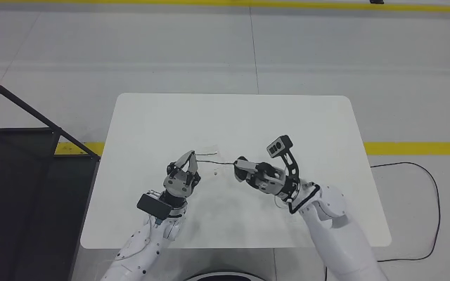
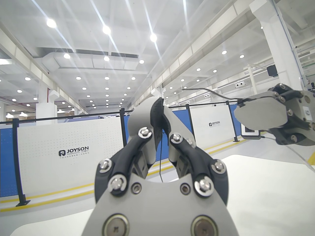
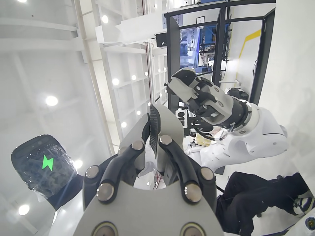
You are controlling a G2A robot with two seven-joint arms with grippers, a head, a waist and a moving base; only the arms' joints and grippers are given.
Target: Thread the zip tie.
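Both sets of jaws are pressed fully shut. Your left gripper pinches a thin black length of zip tie between its pads, with the strand trailing down through the gap behind the fingers. Your right gripper is clamped on a length that sticks out from its tips toward the left one. Both grippers hang above the middle of the white table, the left one pointing up and the right one pointing toward it, close together.

From the left wrist, the free end coming off the right gripper curves toward the left fingertips and stops short — beside them, not touching. I can't tell whether the two held lengths are one tie, or where the head with its slot sits.

Watch these as you close in:

- **Bending:** The free end is long and unsupported, so it will likely flex aside if it meets the head off-centre.
- **Buckling:** Push harder and it may buckle instead of feeding through.
- **Twisting:** The tie is thin in both grips, so a sideways nudge could turn it between the pads and spoil your alignment.
- **Blocked slot:** If the left pads cover the slot, you'll have nothing to aim for — check that first.
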